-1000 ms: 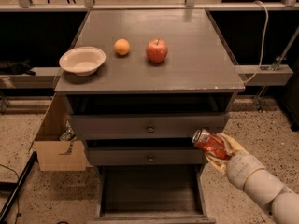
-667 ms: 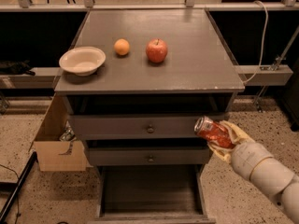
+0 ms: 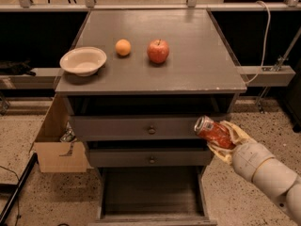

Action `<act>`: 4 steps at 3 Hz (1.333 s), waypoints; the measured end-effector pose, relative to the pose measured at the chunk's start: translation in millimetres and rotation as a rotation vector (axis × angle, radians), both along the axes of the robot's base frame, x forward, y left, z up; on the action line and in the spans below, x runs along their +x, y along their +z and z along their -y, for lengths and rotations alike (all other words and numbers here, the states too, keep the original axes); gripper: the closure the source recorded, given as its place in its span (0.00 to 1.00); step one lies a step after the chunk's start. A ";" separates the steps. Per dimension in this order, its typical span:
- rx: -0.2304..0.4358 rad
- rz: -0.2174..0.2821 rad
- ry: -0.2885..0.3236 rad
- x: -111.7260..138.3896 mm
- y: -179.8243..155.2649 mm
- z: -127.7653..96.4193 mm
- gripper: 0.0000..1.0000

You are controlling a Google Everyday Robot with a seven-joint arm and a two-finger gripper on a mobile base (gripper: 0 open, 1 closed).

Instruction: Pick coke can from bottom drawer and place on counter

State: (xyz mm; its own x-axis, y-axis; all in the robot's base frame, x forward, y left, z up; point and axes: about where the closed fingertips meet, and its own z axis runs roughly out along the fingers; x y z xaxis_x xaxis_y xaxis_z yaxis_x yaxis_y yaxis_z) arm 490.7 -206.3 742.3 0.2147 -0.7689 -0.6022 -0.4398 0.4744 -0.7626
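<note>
My gripper is shut on the coke can, a red can with a silver end, held tilted in the air at the cabinet's right side, level with the upper drawer front. The bottom drawer stands pulled open below, its dark floor bare. The counter is the grey-brown top above and to the left of the can.
On the counter sit a white bowl, an orange and a red apple. Two upper drawers with round knobs are closed. A cardboard box stands left of the cabinet. A rail runs at the right.
My gripper has risen with the coke can, from level with the middle drawer to level with the upper drawer front.
</note>
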 end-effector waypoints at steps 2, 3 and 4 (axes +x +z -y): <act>-0.018 0.103 0.075 40.5 92.0 -24.0 1.00; -0.076 0.148 0.136 78.2 150.0 -61.6 1.00; -0.123 0.157 0.172 102.3 172.1 -90.8 1.00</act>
State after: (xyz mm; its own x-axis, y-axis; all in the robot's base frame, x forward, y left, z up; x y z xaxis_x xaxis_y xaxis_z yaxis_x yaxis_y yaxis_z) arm 593.1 -115.5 914.4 0.4321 -0.7787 -0.4549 -0.3772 0.3021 -0.8755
